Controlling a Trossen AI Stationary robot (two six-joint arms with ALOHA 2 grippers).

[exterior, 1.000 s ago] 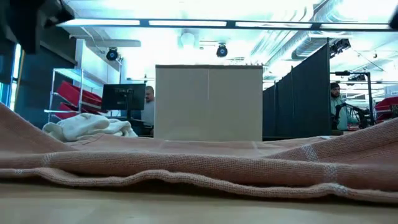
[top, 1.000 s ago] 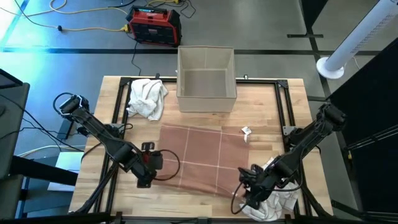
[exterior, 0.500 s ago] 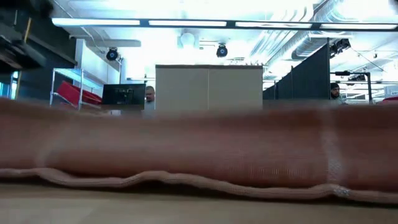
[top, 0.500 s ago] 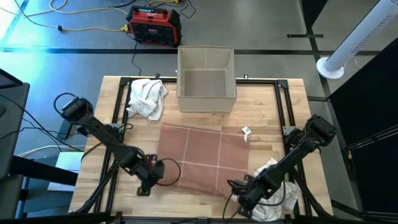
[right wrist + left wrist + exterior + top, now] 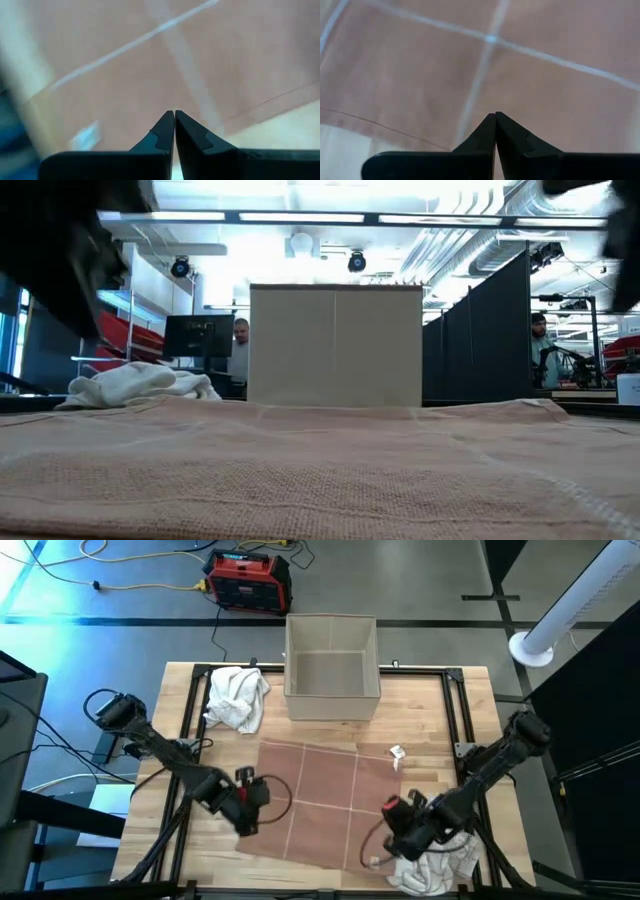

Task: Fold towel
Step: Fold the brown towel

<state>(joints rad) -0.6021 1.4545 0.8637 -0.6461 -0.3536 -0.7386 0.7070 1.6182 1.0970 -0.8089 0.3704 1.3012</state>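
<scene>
Left gripper (image 5: 250,812) is clenched tight, fingers pressed together at the near left edge of the reddish towel (image 5: 325,795), which lies spread flat mid-tabletop (image 5: 430,710) with pale stripes crossing it. Behind it sit a crumpled white cloth (image 5: 236,697) and an open beige box (image 5: 331,666), no readable writing anywhere. Over on the right, the right gripper (image 5: 392,823) is clenched too, at the towel's near right corner beside another white cloth heap (image 5: 438,865).
</scene>
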